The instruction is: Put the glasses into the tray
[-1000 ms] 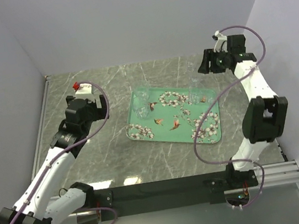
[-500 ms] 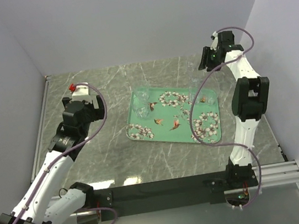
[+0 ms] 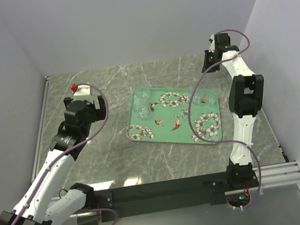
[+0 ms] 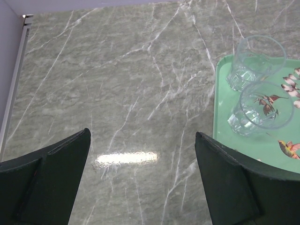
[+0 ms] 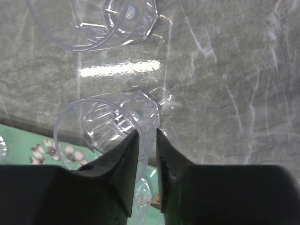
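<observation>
The mint-green tray (image 3: 165,122) lies mid-table. Two clear glasses (image 3: 141,98) stand in its far left corner; the left wrist view shows them as one glass (image 4: 255,61) and another (image 4: 262,110) on the tray (image 4: 225,140). My left gripper (image 3: 94,108) (image 4: 142,132) is open and empty over bare table left of the tray. My right gripper (image 3: 207,64) (image 5: 147,133) is shut on the rim of an upright glass (image 5: 103,122), one finger inside and one outside, standing on the table just behind the tray's far right edge (image 5: 14,136). Another glass (image 5: 93,23) stands on the table beyond it.
The grey marble table (image 3: 106,79) is walled on the left, back and right. A further glass (image 3: 196,93) stands in the tray's far right part. My right arm (image 3: 244,96) stands folded upright beside the tray's right side.
My right arm has folded inward and upright, its elbow moving left and away from me, while its gripper stays by the tray's far right corner. My left arm has hardly moved.
</observation>
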You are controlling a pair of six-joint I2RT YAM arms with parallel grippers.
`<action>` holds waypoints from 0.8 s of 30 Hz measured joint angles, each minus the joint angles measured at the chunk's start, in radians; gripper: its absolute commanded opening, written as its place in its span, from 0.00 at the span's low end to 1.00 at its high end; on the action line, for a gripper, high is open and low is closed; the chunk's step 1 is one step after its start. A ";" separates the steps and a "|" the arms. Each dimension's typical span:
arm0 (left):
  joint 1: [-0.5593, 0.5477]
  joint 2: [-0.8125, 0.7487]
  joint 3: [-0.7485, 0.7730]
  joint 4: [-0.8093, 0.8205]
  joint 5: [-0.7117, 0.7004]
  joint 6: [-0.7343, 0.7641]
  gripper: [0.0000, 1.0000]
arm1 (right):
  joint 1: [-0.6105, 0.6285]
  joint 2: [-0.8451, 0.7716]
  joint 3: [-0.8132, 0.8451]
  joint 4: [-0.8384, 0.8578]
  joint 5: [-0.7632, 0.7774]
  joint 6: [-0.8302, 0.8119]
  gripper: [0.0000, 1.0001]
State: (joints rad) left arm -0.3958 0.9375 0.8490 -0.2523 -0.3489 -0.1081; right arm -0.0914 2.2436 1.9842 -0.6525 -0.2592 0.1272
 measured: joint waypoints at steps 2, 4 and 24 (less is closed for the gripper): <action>0.000 0.005 0.000 0.000 0.000 0.000 0.99 | 0.002 0.005 0.000 0.000 0.006 -0.005 0.12; 0.000 0.009 0.000 0.000 0.000 0.000 0.99 | 0.003 0.005 0.000 0.001 0.016 -0.011 0.04; 0.000 0.009 -0.003 0.000 -0.002 0.000 0.99 | -0.144 -0.269 -0.308 0.229 0.053 -0.015 0.00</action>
State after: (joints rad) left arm -0.3958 0.9463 0.8463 -0.2520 -0.3508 -0.1078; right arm -0.2352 1.9747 1.6760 -0.4236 -0.2058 0.1120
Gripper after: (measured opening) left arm 0.995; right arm 0.023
